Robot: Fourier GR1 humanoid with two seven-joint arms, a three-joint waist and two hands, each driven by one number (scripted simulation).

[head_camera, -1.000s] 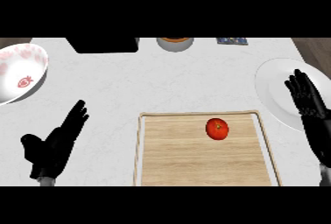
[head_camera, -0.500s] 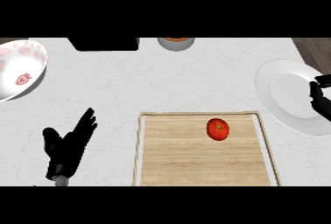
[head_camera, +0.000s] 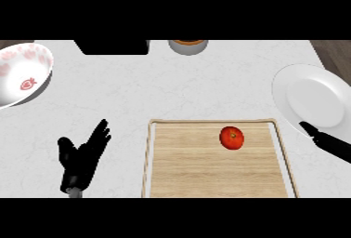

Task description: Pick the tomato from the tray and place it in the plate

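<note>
- Even, bright light falls across the pale counter; no single source can be told.
- Shadows are faint; a pale strip runs along the inner left rim of the wooden tray.
- The tomato shows a small pale highlight on its upper side and casts almost no shadow.
- The white plate, far right, is shaded grey toward its near edge, with no harsh glare.
- The black left hand reads nearly as a silhouette, with little surface detail.
</note>
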